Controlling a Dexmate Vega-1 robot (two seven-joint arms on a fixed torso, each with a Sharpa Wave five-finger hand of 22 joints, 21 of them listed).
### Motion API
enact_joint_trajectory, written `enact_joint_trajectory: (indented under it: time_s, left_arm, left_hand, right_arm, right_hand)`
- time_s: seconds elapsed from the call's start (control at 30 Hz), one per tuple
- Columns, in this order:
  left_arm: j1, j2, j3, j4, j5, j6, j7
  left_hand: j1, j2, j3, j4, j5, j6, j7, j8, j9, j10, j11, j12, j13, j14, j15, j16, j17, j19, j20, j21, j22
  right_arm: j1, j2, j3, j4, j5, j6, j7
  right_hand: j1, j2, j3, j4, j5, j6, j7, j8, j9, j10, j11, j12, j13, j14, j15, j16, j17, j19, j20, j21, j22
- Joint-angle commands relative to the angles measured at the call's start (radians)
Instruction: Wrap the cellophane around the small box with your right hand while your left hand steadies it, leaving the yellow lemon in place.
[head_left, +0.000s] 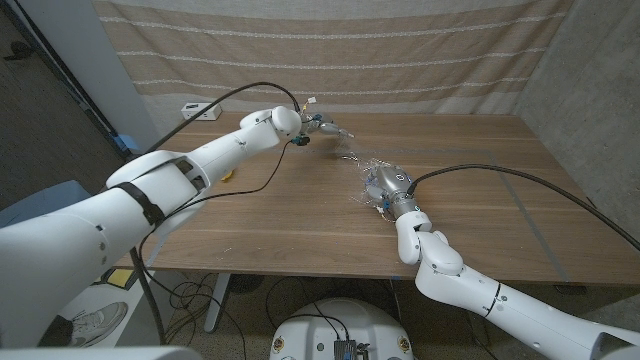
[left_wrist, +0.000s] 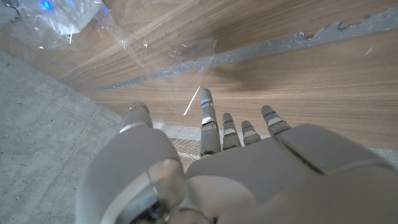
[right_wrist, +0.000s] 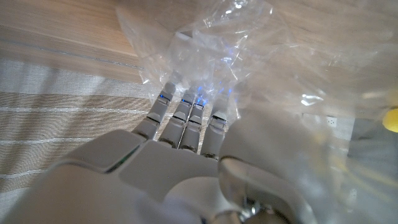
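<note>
Clearly the thin, clear, crinkly cellophane sheet (head_left: 365, 170) mid-counter is light, slippery and limp; the right robot hand (head_left: 390, 188) grips it bunched, while the left robot hand (head_left: 322, 127) hovers spread.

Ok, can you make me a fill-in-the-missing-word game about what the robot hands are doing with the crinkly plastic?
1. The right hand has its fingers in crinkly, see-through ____.
2. The table under the cellophane is made of ____.
3. The left hand is near the ____ edge of the table, holding nothing.
4. In the right wrist view, the small round thing at the picture's edge is coloured ____.

Missing words: cellophane; wood; far; yellow
</note>
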Motion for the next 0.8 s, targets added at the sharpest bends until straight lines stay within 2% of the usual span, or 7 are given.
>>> enact_joint_trajectory:
  time_s: [0.03,0.13,0.2,0.37,0.53,0.63,0.8]
  left_arm:
    - [0.006,-0.015,-0.006,0.013,-0.026,0.003,0.009]
    - [0.035,0.0,-0.033,-0.027,-0.045,0.005,0.053]
    - [0.05,0.01,-0.052,-0.049,-0.065,0.004,0.06]
    - [0.084,0.026,-0.098,-0.077,-0.121,-0.038,0.076]
    - [0.098,0.019,-0.136,-0.042,-0.191,-0.114,0.048]
    - [0.088,-0.008,-0.164,0.039,-0.261,-0.194,-0.022]
    - [0.039,-0.08,-0.198,0.241,-0.367,-0.341,-0.186]
  left_hand:
    - [0.121,0.051,0.091,-0.055,0.017,0.251,-0.008,0.076,0.02,0.109,-0.047,0.028,-0.005,0.064,-0.014,0.017,-0.002,0.05,-0.004,0.02,-0.007]
    - [0.264,0.067,0.182,-0.066,0.043,0.397,-0.02,0.151,0.059,0.212,-0.065,0.044,-0.009,0.134,-0.033,0.021,-0.006,0.103,-0.006,0.036,-0.011]
    - [0.339,0.06,0.224,-0.067,0.054,0.441,-0.035,0.19,0.091,0.248,-0.077,0.042,-0.01,0.175,-0.046,0.022,-0.008,0.135,-0.009,0.047,-0.012]
    - [0.378,0.058,0.241,-0.06,0.054,0.432,-0.036,0.207,0.121,0.288,-0.089,0.047,-0.009,0.218,-0.057,0.025,-0.007,0.163,-0.007,0.057,-0.012]
    - [0.398,0.058,0.246,-0.056,0.049,0.424,-0.031,0.217,0.142,0.31,-0.098,0.049,-0.007,0.253,-0.071,0.029,-0.006,0.185,-0.012,0.067,-0.011]
    - [0.414,0.06,0.247,-0.051,0.043,0.415,-0.024,0.23,0.167,0.342,-0.104,0.055,-0.005,0.308,-0.09,0.04,-0.003,0.222,-0.023,0.085,-0.008]
    - [0.43,0.055,0.251,-0.045,0.038,0.391,-0.015,0.25,0.213,0.431,-0.116,0.077,0.004,0.432,-0.128,0.062,-0.001,0.289,-0.059,0.123,0.001]
  right_arm:
    - [0.001,-0.004,0.003,0.001,0.001,0.004,0.002]
    - [0.002,-0.005,0.003,0.001,0.001,0.003,0.006]
    - [0.002,-0.005,0.004,0.0,0.003,0.004,0.009]
    - [0.005,-0.006,0.003,0.002,0.004,0.006,0.012]
    - [0.01,-0.003,0.0,0.006,0.002,0.007,0.016]
    - [0.011,0.0,0.0,0.008,0.004,0.006,0.017]
    - [0.014,0.0,-0.002,0.01,0.004,0.007,0.02]
  right_hand:
    - [0.011,0.003,0.006,-0.003,0.002,0.004,0.002,-0.004,0.0,0.007,0.0,0.005,0.002,0.009,-0.054,0.008,0.001,0.012,0.005,-0.002,0.003]
    - [0.012,0.003,0.006,-0.003,0.002,0.005,0.0,-0.004,0.0,0.006,0.002,0.005,0.002,0.009,-0.053,0.009,0.001,0.013,0.004,-0.003,0.003]
    - [0.011,0.002,0.006,-0.003,0.002,0.005,0.0,-0.005,0.0,0.005,0.001,0.004,0.002,0.009,-0.053,0.008,0.0,0.013,0.004,-0.003,0.003]
    - [0.011,0.003,0.005,-0.002,0.002,0.006,0.0,-0.006,0.0,0.005,0.001,0.003,0.002,0.009,-0.053,0.01,0.0,0.013,0.004,-0.005,0.003]
    - [0.011,0.003,0.005,-0.003,0.002,0.006,0.0,-0.007,0.0,0.007,0.002,0.004,0.002,0.008,-0.054,0.011,0.0,0.013,0.004,-0.007,0.003]
    - [0.011,0.003,0.004,-0.003,0.002,0.007,-0.001,-0.007,0.0,0.007,0.0,0.003,0.001,0.008,-0.054,0.011,0.0,0.014,0.004,-0.007,0.003]
    - [0.012,0.003,0.004,-0.004,0.002,0.007,0.0,-0.008,0.0,0.006,0.002,0.003,0.001,0.008,-0.054,0.012,0.0,0.016,0.004,-0.009,0.003]
